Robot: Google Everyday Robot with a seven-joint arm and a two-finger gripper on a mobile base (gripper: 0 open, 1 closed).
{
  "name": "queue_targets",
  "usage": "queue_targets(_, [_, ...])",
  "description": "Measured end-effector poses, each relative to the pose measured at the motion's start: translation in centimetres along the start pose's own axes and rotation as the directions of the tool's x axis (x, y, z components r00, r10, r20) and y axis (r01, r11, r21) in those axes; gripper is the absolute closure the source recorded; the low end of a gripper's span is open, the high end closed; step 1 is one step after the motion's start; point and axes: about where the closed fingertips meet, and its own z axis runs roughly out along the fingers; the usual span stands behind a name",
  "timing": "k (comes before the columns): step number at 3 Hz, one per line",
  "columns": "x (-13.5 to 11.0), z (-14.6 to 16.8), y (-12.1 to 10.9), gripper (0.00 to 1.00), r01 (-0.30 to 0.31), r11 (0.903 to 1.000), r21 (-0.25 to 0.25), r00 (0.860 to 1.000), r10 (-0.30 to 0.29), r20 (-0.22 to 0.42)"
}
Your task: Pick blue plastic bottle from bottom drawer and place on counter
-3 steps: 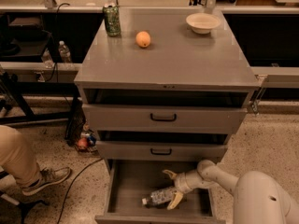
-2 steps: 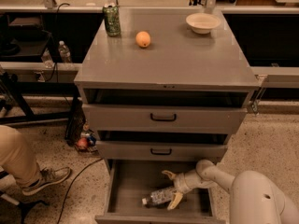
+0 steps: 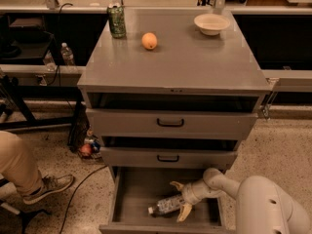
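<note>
The blue plastic bottle (image 3: 165,205) lies on its side on the floor of the open bottom drawer (image 3: 131,194), with its white cap pointing left. My gripper (image 3: 179,199) is down inside the drawer at the bottle's right end. It is open, with one pale finger (image 3: 175,185) behind the bottle and the other finger (image 3: 185,212) in front of it. The bottle's base sits between them. The counter (image 3: 185,62) is the grey top of the cabinet, well above the gripper.
On the counter stand a green can (image 3: 116,21), an orange (image 3: 149,41) and a white bowl (image 3: 211,24). Two upper drawers with black handles (image 3: 170,123) are slightly open above the gripper. A person's leg and shoe (image 3: 46,186) are on the floor at the left.
</note>
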Motion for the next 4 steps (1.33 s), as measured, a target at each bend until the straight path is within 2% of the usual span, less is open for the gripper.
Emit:
queue_targets(2, [1.6,-0.2,1.6,0.00,-0.032,0.9992,-0.025,0.999,0.031,-0.024])
queue_targets(4, [3.1,1.0,2.3,0.02,-0.079,0.9966,-0.022,0.997,0.079,-0.005])
